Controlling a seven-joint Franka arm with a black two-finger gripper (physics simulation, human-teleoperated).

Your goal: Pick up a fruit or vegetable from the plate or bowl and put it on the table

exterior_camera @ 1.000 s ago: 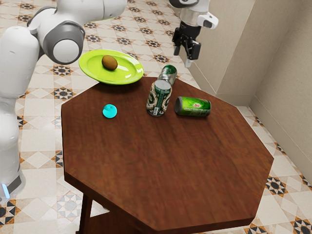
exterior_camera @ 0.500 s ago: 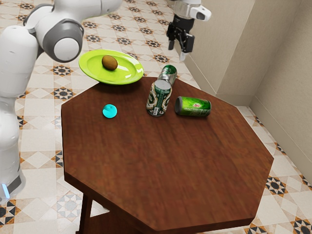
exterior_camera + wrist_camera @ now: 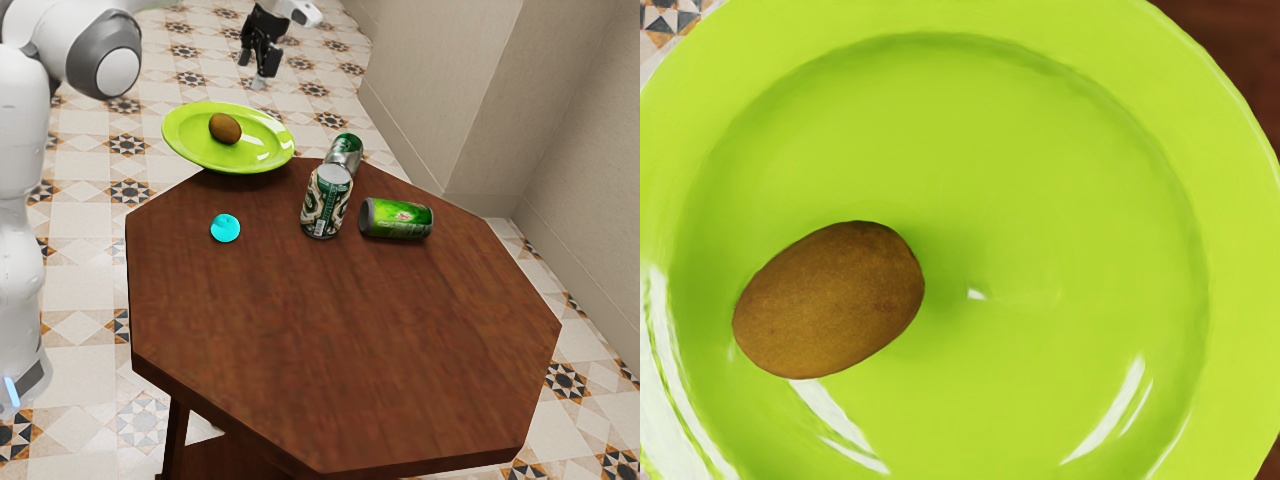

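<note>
High over the far side of the lime-green plate (image 3: 268, 152), my gripper (image 3: 252, 76) hangs open with nothing between its fingers. A brown kiwi (image 3: 225, 128) lies on the plate, well below my hand. The plate rests at the far edge of the brown octagonal table (image 3: 330, 330). In the wrist view the kiwi (image 3: 830, 300) lies off-centre within the plate (image 3: 1040, 200), its whole outline visible.
A patterned can (image 3: 326, 202) stands upright, with a green-and-silver can (image 3: 345, 152) close behind it. A bright green can (image 3: 397, 218) lies on its side near them. A cyan round object (image 3: 225, 228) sits on the table in front of the plate. A wall rises beyond.
My gripper has travelled toward the exterior view's left and somewhat higher in that view, from beyond the cans to above the plate's far side. The kiwi, plate and cans have stayed put.
</note>
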